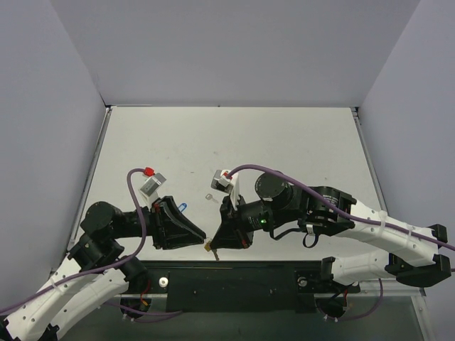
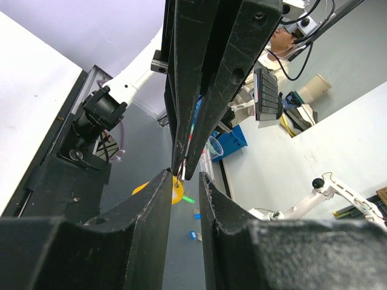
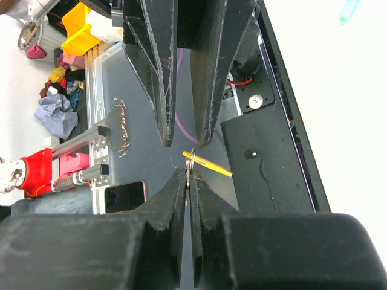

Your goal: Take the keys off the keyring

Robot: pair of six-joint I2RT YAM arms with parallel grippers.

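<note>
Poised mid-separation. Holds left gripper (image 2: 184, 176) barely open, empty, tips just beside the keyring (image 3: 208, 164). Pinches its ring end in fully closed right gripper (image 3: 188, 174), over the near edge of the table (image 1: 178, 142). Needs next a grip on the key hanging by the right gripper's tips, then a pull apart toward open table.

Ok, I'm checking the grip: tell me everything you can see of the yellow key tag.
The yellow key tag is small, flat and plastic-looking, seen edge-on from the right wrist as a thin tilted sliver. A thin metal ring sits at one end. The right gripper is shut on that ring, near the front edge of the table. The left gripper is open, its tips close by the ring.
</note>
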